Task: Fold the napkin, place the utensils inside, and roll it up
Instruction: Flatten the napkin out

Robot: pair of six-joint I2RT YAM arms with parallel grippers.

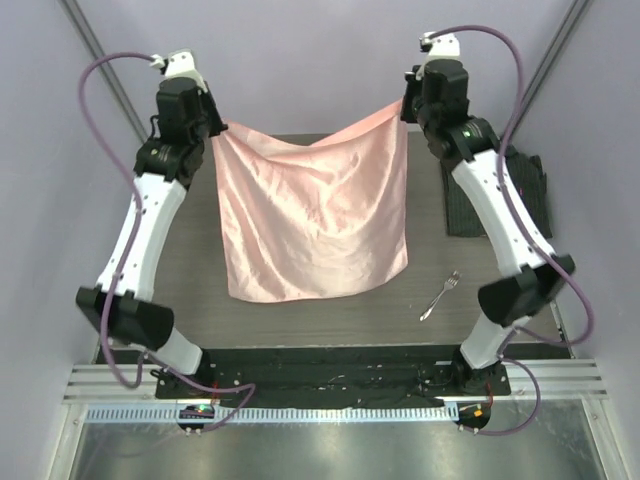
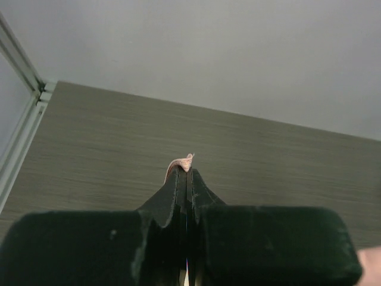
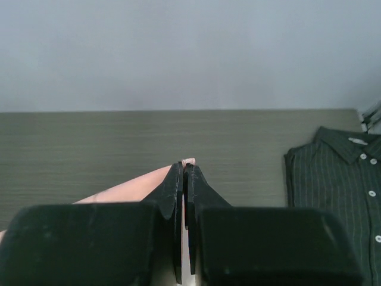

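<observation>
Nearest the arm bases, the fork (image 1: 440, 295) lies on the wooden surface (image 1: 300, 312) by the right arm, apart from the napkin (image 1: 315, 215). The napkin hangs spread between the two arms, its near hem low over the surface. Farther back, the left pincer (image 2: 186, 173) is clenched on one far corner and the right pincer (image 3: 184, 167) on the other. A folded striped shirt (image 3: 339, 179) lies at the surface's right edge.

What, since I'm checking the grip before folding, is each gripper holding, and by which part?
The napkin: left gripper pinches one far corner, right gripper the other.
</observation>
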